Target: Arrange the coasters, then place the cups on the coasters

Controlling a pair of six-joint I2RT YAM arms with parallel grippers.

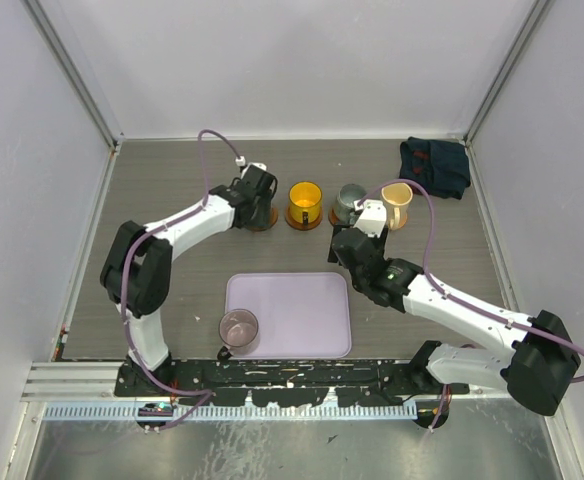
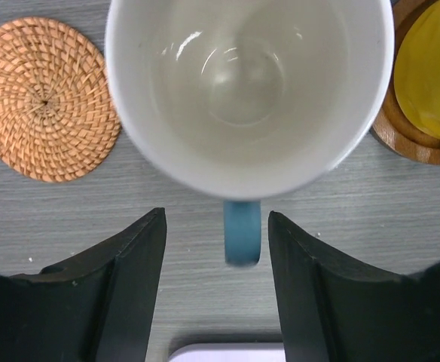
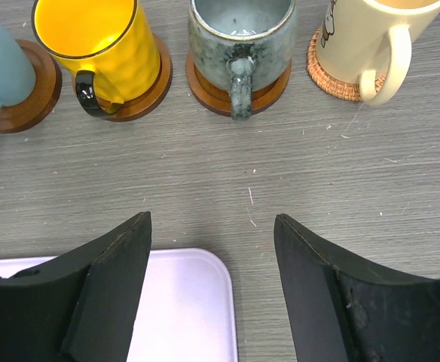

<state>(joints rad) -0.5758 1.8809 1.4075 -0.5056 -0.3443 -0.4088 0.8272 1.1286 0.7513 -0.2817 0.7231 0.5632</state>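
– Left fingers (image 2: 126,279) are standing apart, one on each side of the blue handle (image 2: 242,230), and neither is touching it. Nothing is being gripped.
– And the white cup (image 2: 242,90) itself?
– It's sitting upright on a wooden coaster (image 3: 24,102) at the left end of the far row. Running rightward from it, the yellow cup (image 3: 92,53), the grey-green cup (image 3: 241,38) and the cream cup (image 3: 363,38) are each resting on a coaster of their own.
– What are the right fingers (image 3: 118,286) doing?
– They're hanging wide open over bare table (image 3: 280,188), between the lavender tray (image 3: 175,302) and the row, holding nothing.
– So four cups are sitting home. Where's the fifth?
– The purple cup (image 1: 239,328) is waiting well apart from the row, at the tray's near left corner. A woven coaster (image 2: 43,98) is lying empty just left of the white cup.
– We're closing in on the finish, then?
– I'm reading it that way: the white cup's placement is wrapping up. The next move is calling for the left arm to back off the handle without nudging it. Then it's going for the purple cup and setting it centred on that woven coaster, minding the close neighbour.
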